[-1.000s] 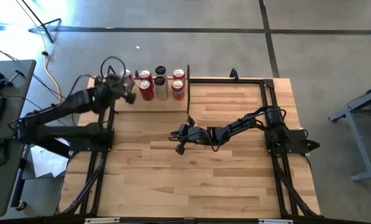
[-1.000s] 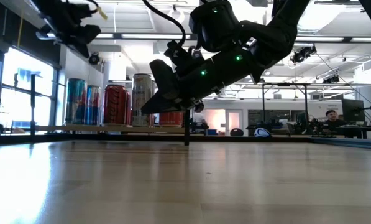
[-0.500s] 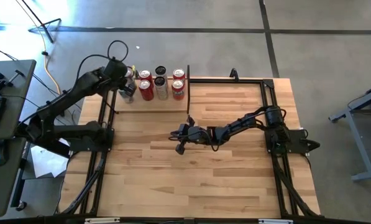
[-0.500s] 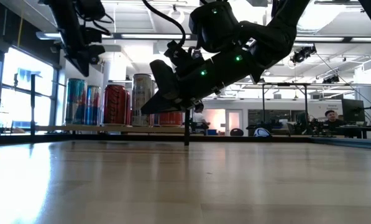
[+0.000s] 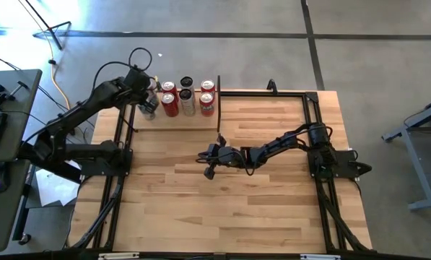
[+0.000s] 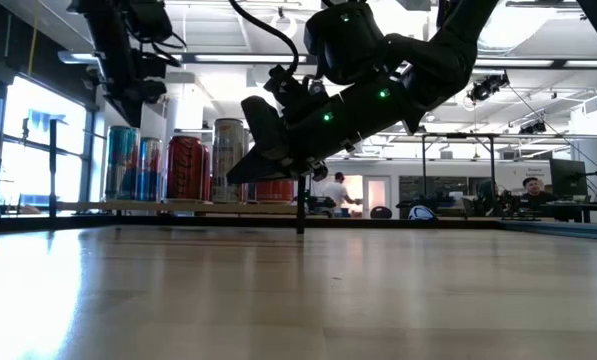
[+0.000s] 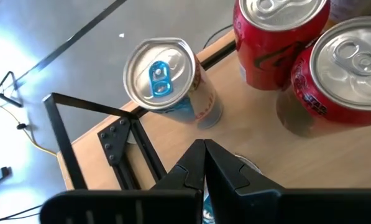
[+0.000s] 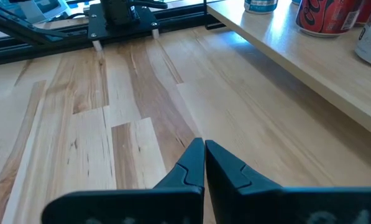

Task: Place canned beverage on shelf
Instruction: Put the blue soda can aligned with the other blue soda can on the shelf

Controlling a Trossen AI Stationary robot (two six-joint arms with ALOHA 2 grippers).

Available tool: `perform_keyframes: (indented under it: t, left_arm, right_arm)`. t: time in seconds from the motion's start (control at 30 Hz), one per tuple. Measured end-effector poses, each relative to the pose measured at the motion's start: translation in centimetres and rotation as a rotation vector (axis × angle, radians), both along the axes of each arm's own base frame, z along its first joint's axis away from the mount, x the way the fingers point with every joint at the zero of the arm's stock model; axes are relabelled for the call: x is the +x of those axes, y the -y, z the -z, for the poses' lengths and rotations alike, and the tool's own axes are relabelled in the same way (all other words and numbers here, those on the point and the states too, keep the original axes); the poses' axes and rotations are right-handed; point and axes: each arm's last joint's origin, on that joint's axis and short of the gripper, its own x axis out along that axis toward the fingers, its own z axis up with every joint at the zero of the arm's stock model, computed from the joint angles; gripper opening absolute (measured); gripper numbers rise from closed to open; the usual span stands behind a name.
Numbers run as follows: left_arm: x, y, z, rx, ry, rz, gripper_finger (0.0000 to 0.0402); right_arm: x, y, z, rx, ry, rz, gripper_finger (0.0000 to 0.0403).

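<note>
Jaws together above blue-tabbed can [image 7: 162, 76]

The desk [image 8: 110, 124] is showing smooth, planked pale wood with a soft sheen. The shelf [image 7: 260, 143] is looking like matt pale wood edged by black metal. The cans [image 7: 353, 68] are gleaming with glossy metal tops.

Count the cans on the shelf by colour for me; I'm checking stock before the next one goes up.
Red cans: 4
Blue-and-silver cans: 2, one mostly hidden
Pale silver cans: 2, both dark-topped
Total: 8
</note>
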Motion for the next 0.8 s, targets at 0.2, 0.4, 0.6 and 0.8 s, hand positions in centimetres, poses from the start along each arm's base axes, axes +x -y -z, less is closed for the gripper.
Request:
perform_keyframes:
  t: [0.2, 0.4, 0.6, 0.8]
  left_arm:
    - [0.3, -0.3, 0.3, -0.010, -0.017, 0.018, 0.0000]
    - [0.5, -0.2, 0.1, -0.012, 0.014, 0.089, 0.0000]
    - [0.9, 0.2, 0.0, -0.016, -0.002, 0.167, 0.0000]
    - [0.4, 1.6, -1.0, 0.039, 0.007, 0.172, 0.0000]
  right_arm:
    - [0.0, 0.0, 0.0, -0.004, -0.002, -0.001, 0.0000]
    - [0.0, 0.0, 0.0, -0.006, -0.003, -0.002, 0.0000]
    - [0.0, 0.0, 0.0, -0.006, -0.005, -0.001, 0.0000]
    - [0.0, 0.0, 0.1, -0.007, -0.009, -0.002, 0.0000]
